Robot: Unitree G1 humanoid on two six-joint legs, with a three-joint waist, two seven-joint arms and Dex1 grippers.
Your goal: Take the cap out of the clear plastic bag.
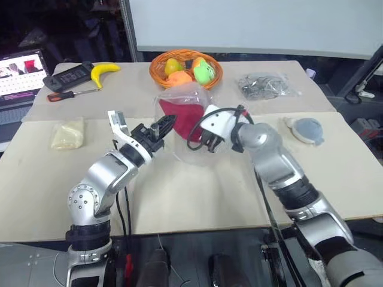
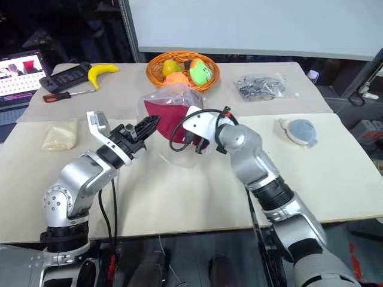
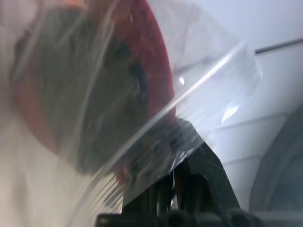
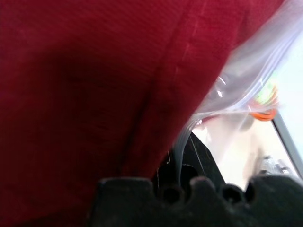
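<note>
Left hand, fingers together, pinches the near-left edge of the clear plastic bag, held up over the counter in front of the fruit basket. The cap is still inside the bag, between both hands; right hand is clamped on bag film only. Step: freeing the cap; next probably needs the hands pulling apart so the cap slides out.

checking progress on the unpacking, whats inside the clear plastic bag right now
The maroon cap is inside the clear plastic bag, its red fabric visible through the film. The right claw covers its lower edge, so the brim and anything else in the bag cannot be seen.
</note>
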